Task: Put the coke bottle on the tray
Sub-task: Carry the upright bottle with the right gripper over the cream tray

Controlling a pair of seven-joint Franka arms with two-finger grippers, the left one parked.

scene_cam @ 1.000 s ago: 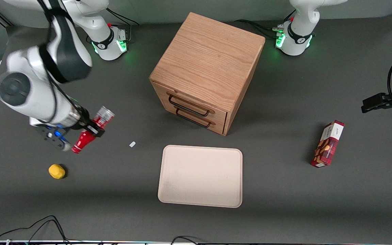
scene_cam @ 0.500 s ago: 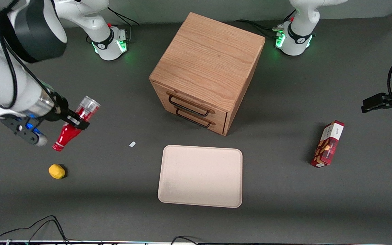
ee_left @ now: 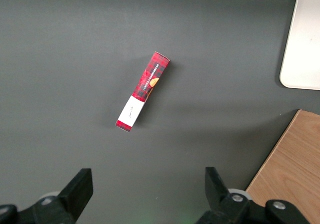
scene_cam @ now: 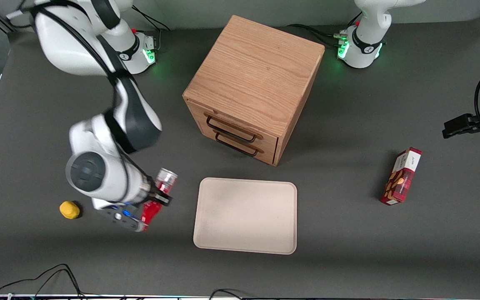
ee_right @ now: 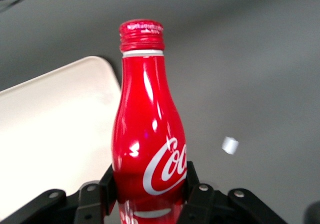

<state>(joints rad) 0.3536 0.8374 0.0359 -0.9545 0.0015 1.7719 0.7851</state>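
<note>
My right gripper (scene_cam: 159, 196) is shut on the coke bottle (scene_cam: 157, 199), a slim red bottle with white script. It holds the bottle lying tilted above the table, silver base (scene_cam: 167, 178) toward the cabinet and neck toward the front camera. The bottle hangs just beside the beige tray (scene_cam: 246, 215), off its edge toward the working arm's end. In the right wrist view the gripper (ee_right: 149, 181) clamps the bottle (ee_right: 148, 134) at its lower body, the red cap (ee_right: 141, 34) pointing away, with the tray's corner (ee_right: 55, 119) beside it.
A wooden two-drawer cabinet (scene_cam: 255, 85) stands farther from the front camera than the tray. A yellow lemon-like object (scene_cam: 69, 209) lies near the arm. A small white scrap (ee_right: 230, 145) lies on the table. A red snack box (scene_cam: 401, 176) lies toward the parked arm's end.
The gripper has carried the bottle from near the working arm's end of the table toward the tray and nearer the front camera. The arm's elbow has swung over.
</note>
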